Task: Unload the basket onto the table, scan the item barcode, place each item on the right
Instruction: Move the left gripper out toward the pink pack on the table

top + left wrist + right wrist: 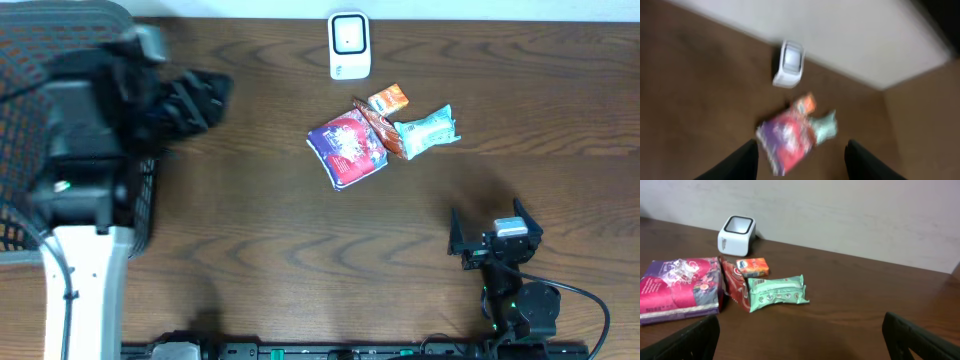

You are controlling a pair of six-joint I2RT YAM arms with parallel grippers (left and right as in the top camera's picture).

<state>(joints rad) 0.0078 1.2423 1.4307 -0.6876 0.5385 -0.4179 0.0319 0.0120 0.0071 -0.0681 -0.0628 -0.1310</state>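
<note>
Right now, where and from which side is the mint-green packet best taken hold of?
Probably by its free end, from above, pinching across the short width. The mint-green packet lies flat on the table, one end against the red packet, the other with bare wood around it.

A scanner [349, 45] was set at the far edge of the table [250, 220]. Nearer, four items were clustered: a pouch [347, 148] at left, a packet [428, 130] at right, a sachet [381, 131] wedged between, a carton [388, 100] behind them.
</note>
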